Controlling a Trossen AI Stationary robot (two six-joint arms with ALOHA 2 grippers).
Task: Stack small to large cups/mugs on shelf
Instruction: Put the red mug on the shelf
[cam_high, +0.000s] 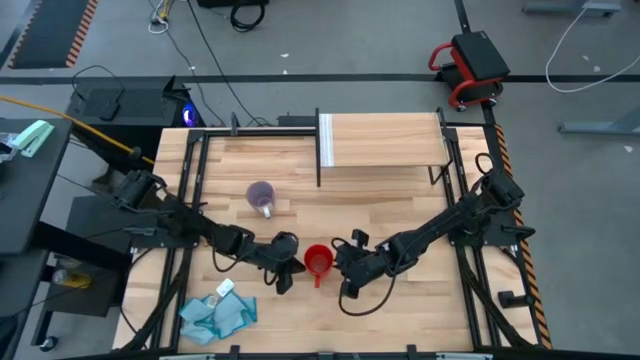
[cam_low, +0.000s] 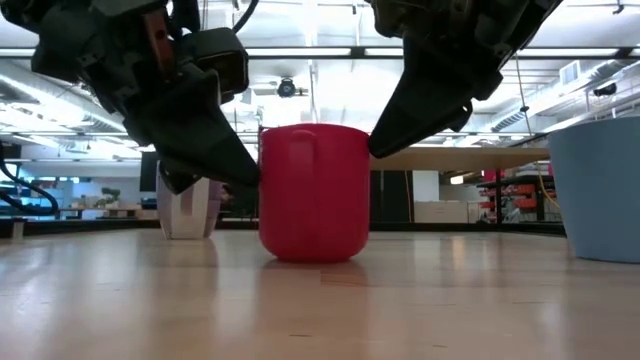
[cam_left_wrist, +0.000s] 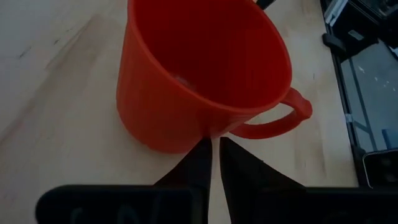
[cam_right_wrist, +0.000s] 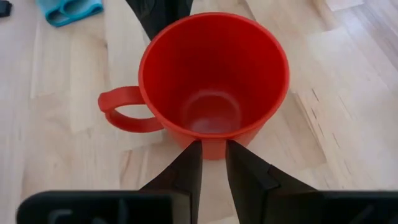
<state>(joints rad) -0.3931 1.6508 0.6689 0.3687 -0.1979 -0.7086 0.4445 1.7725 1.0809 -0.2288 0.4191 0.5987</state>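
Note:
The red mug (cam_high: 318, 260) stands upright on its base on the tabletop, its handle (cam_left_wrist: 283, 118) pointing toward the near edge. My left gripper (cam_high: 292, 265) is at its left side and my right gripper (cam_high: 340, 262) at its right side. Both are shut but for a narrow slit between the fingers. The translucent purple-grey mug (cam_high: 261, 196) stands farther back and to the left. The light-blue cup (cam_low: 600, 190) stands close to the low camera. The shelf (cam_high: 385, 140) is at the far edge, with nothing on it. My left gripper (cam_left_wrist: 214, 149) meets the red mug's outer wall (cam_left_wrist: 199, 127) with its shut fingertips, beside the handle's root. It slants down from the table's left. The mug stands upright on the table. My right gripper (cam_right_wrist: 214, 149) meets the mug's outer wall just below the rim (cam_right_wrist: 214, 144), on the side opposite my left gripper. Its fingertips (cam_low: 375, 150) slant down from the table's right. Nothing is between the fingers.
A crumpled blue cloth (cam_high: 218, 312) lies near the table's near-left corner, with a small white thing (cam_high: 225, 288) beside it. Dark metal posts (cam_high: 318, 150) carry the shelf. Bare tabletop lies between the red mug and the shelf.

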